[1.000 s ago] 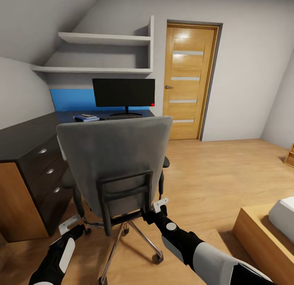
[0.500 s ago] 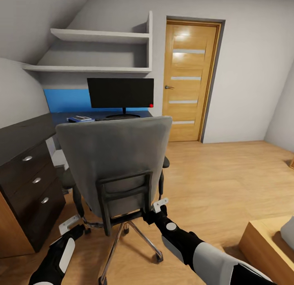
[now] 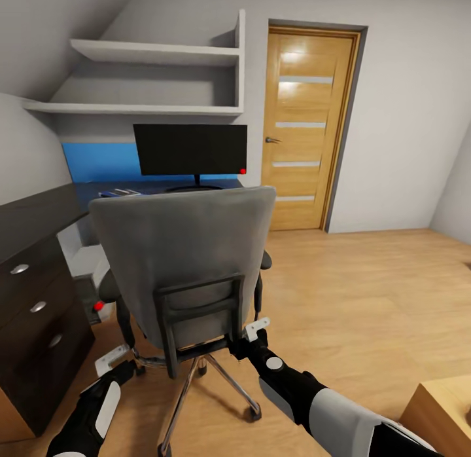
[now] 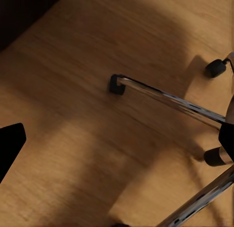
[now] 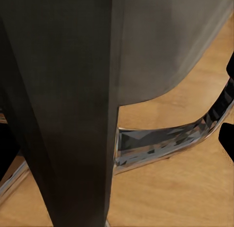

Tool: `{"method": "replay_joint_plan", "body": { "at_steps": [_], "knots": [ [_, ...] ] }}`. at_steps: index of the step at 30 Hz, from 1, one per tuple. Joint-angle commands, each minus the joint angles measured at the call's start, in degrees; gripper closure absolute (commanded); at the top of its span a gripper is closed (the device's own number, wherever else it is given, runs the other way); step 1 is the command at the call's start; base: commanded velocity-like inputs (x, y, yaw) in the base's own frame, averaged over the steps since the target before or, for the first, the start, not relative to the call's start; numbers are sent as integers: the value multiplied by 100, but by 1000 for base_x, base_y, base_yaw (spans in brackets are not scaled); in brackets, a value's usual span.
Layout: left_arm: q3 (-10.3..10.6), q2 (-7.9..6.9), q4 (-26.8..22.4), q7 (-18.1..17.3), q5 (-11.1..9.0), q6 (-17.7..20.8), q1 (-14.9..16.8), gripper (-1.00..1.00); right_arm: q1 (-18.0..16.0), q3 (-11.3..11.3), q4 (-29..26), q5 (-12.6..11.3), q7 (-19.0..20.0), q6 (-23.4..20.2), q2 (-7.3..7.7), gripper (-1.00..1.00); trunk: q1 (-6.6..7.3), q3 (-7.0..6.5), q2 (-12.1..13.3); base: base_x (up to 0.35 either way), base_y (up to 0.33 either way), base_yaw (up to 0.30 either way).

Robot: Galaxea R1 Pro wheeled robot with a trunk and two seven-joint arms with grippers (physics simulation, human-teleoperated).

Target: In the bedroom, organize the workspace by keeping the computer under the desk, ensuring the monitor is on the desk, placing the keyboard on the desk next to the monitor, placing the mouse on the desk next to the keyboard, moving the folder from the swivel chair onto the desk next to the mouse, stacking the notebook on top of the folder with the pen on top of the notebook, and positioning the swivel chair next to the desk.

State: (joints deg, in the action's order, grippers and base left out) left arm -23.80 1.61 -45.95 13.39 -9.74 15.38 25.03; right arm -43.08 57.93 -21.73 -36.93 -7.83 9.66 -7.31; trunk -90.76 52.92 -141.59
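The chair point(image 3: 186, 274) stands between robot and desk point(image 3: 39, 247), its back to the camera. The right gripper point(image 3: 252, 336) sits against the black frame; its jaw state cannot be told. The left gripper point(image 3: 118, 362) hangs low with nothing visibly held, opening unclear. A lopsided push could swivel the chair or jam castors against the drawers.

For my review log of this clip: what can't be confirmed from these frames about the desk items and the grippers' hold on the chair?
- Keyboard and mouse: head view, hidden behind the swivel chair back.
- Folder stack on the desk: too small to separate notebook or pen.
- Right gripper: at the chair frame; grip unclear.
- Left gripper: beside the chair base; contact unclear.
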Motion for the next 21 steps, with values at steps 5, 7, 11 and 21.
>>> {"method": "replay_joint_plan", "body": {
  "at_steps": [5, 7, 11, 21],
  "knots": [
    [-2, 6, -11, 5, -98, 11, 2, -100, -10, 35, -6, -34, -35, 27, 1, -100, -2, 5, -2, 321, 0, 0],
    [-2, 6, -11, 5, -98, 10, 2, -100, -9, 34, -7, -34, -35, 27, 1, -100, -2, 5, -2, 321, 0, 0],
    [-2, 6, -11, 5, -98, 9, 2, -100, -10, 41, -7, -34, -35, 27, 1, -100, -2, 5, -2, 322, 0, 0],
    [-2, 6, -11, 5, -98, 9, 2, -100, -9, 49, -7, -34, -35, 16, -10, -100, -2, 5, -2, 322, 0, 0]
  ]
}}
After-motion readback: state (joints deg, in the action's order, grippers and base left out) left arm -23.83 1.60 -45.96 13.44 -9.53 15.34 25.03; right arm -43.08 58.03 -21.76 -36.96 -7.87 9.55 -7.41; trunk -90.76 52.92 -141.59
